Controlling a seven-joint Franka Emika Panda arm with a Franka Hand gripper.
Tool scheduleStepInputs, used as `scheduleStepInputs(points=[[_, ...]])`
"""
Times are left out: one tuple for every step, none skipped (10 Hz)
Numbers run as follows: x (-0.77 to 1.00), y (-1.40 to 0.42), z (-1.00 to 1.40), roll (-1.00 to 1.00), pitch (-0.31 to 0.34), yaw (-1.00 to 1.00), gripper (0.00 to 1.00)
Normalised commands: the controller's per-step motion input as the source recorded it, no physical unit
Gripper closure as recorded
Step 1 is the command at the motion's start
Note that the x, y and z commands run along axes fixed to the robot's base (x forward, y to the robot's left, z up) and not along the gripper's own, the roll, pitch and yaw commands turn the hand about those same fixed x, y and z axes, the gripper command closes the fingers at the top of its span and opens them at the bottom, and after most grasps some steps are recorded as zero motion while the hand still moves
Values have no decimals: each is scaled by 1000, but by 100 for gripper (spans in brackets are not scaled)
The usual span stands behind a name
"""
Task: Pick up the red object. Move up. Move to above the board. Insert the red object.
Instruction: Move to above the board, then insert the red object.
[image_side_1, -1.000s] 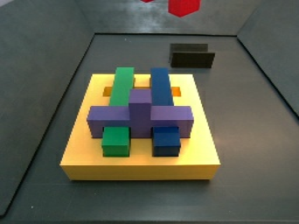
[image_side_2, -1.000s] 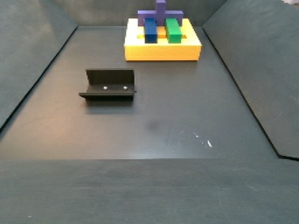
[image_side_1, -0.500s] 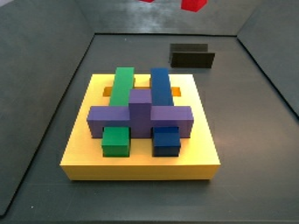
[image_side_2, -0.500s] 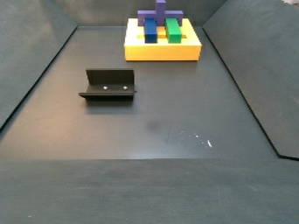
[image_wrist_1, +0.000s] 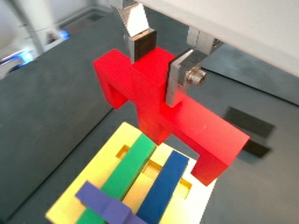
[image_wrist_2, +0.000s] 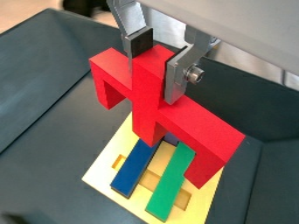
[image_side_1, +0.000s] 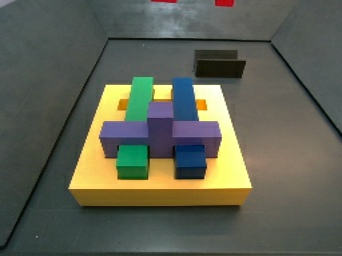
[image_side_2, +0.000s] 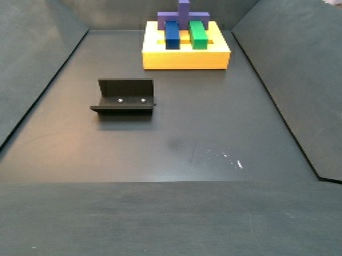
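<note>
In both wrist views my gripper (image_wrist_1: 160, 59) (image_wrist_2: 158, 57) is shut on the red object (image_wrist_1: 198, 131) (image_wrist_2: 193, 131), its fingers clamping the raised central stub. The red object hangs high above the floor. Below it lies the board (image_wrist_1: 103, 162) (image_wrist_2: 105, 168), a yellow slab with green (image_wrist_1: 135, 162) and blue (image_wrist_1: 166, 182) bars and a purple block (image_wrist_1: 111, 206). In a side view only slivers of the red object (image_side_1: 223, 3) show at the upper edge, beyond the far end of the board (image_side_1: 160, 187). The board (image_side_2: 187, 61) also shows far back in a side view.
The fixture (image_side_1: 221, 66) (image_side_2: 124, 97) stands on the dark floor beyond the board, and it shows past the red object in a wrist view (image_wrist_1: 251, 131). Grey walls enclose the floor on all sides.
The red object has turned in the side view, from a clear red block at the top edge to only thin slivers. The board and fixture have not moved.
</note>
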Motion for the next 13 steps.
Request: scheduleStepInputs(points=[[71,-23,33,40,220,672,100],[80,-25,34,43,201,371,100],[84,-27,31,42,189,265,100],[0,0,-177,-213,-76,0,100],[0,6,-294,-316,-94,0,100],[0,86,-294,-407,-154,0,100],[0,123,-291,-413,-156,29,100],[0,194,-403,-369,-127,109,100],[0,180,-689,-233,-84,151,100],[3,11,-954,76,-31,103,100],[103,0,-866,214,0,106,100],[111,0,-880,207,0,109,100],[220,0,-903,150,43,40,100]])
